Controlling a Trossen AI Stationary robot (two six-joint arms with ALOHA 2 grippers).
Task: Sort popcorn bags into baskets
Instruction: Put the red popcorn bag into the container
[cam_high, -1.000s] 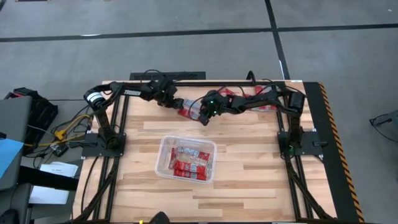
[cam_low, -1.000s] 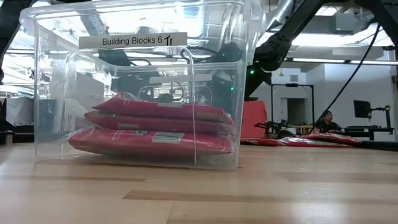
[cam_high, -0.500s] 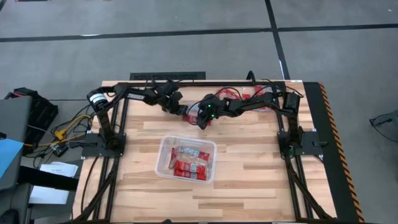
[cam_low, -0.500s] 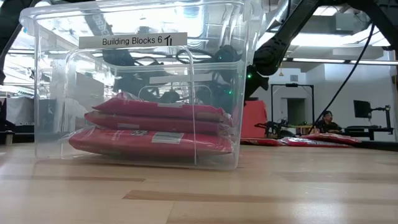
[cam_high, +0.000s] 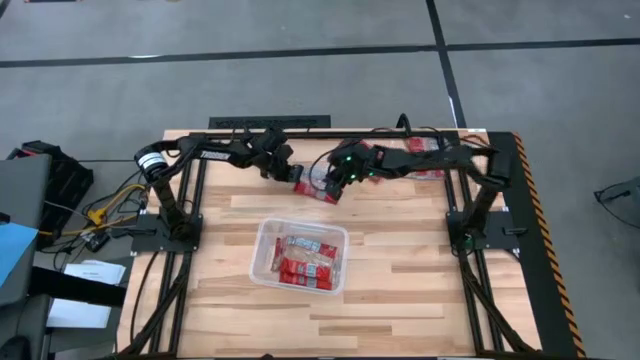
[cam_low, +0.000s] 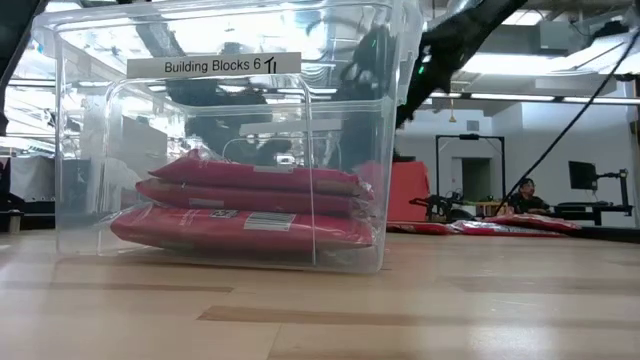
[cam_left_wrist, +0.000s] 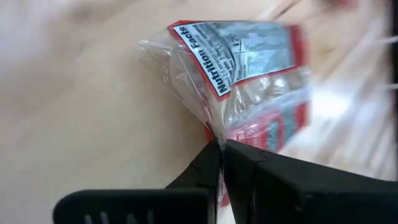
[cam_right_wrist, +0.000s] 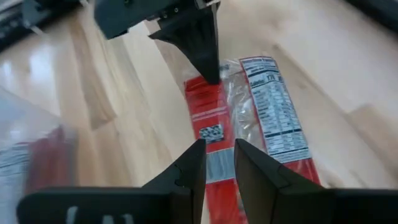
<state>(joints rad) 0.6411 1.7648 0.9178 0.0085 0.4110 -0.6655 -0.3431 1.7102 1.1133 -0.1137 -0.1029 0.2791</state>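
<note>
A popcorn bag, red with a clear wrapper and a nutrition panel, is held in my left gripper near the table's far edge. My left gripper is shut on one end of it. My right gripper is above the bag, part open and clear of it. The basket, a clear tub, stands mid-table with several bags stacked flat inside. More bags lie at the far right. My left gripper pinches the clear wrapper's edge at the bag's end between its two shut fingertips. In the right wrist view its fingers point down at that end. My right gripper has nothing between its two fingers, which are above the bag. The nutrition-panel side spreads out past one finger.
The tub carries a label reading Building Blocks 6. Bare wood lies to either side of the tub and in front of it. A person sits far off in the room behind the table.
My left gripper has moved a little toward the bag and shut on its end. My right gripper has risen, leaving the bag to my left gripper.
</note>
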